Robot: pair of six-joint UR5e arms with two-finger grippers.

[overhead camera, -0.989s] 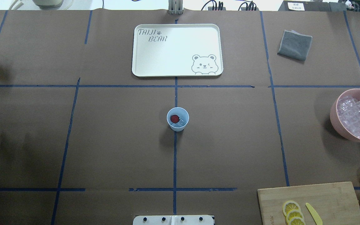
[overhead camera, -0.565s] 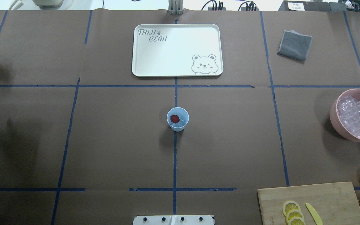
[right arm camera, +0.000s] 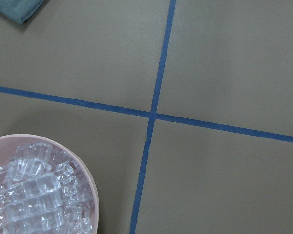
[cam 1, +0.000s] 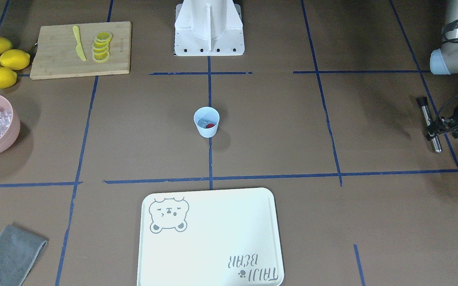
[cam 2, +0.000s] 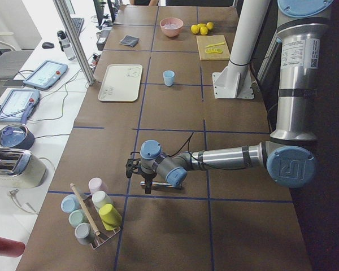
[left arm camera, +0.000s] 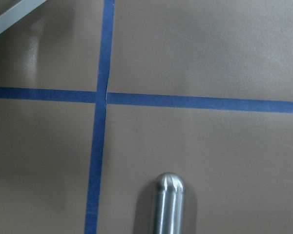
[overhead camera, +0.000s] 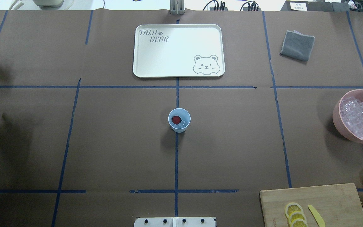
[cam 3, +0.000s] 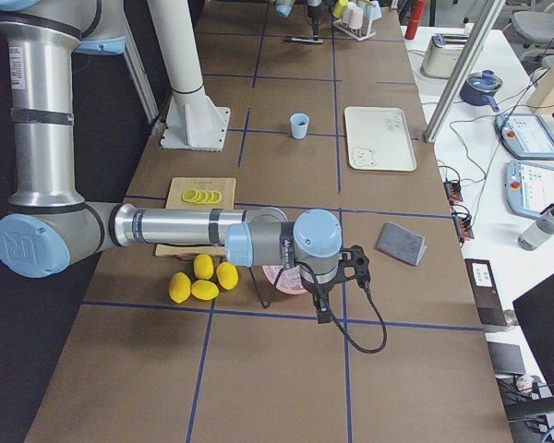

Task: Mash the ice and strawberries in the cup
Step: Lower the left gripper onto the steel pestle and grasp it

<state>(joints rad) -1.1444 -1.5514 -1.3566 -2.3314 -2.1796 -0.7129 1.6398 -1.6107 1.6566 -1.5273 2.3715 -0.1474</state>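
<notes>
Open above a steel rod (cam 1: 426,115) lying level on the table, the left gripper (cam 1: 434,129) hovers near the left end of the table (overhead camera: 232,142), well apart from the cup (overhead camera: 179,128). The cup stands upright at the table's centre on a blue tape line (overhead camera: 176,157), with the strawberry (overhead camera: 176,119) and ice (overhead camera: 184,123) inside. The right gripper (cam 3: 321,312) hangs near the pink bowl (overhead camera: 337,117); whether its claw is apart or together cannot be told. Probable faults: the cup is light, narrow and unheld, so an off-centre or tilted rod stroke would likely tip or slide it. Hard cubes may jump out under pressure. The smooth rod may slip in the grip when loaded.
</notes>
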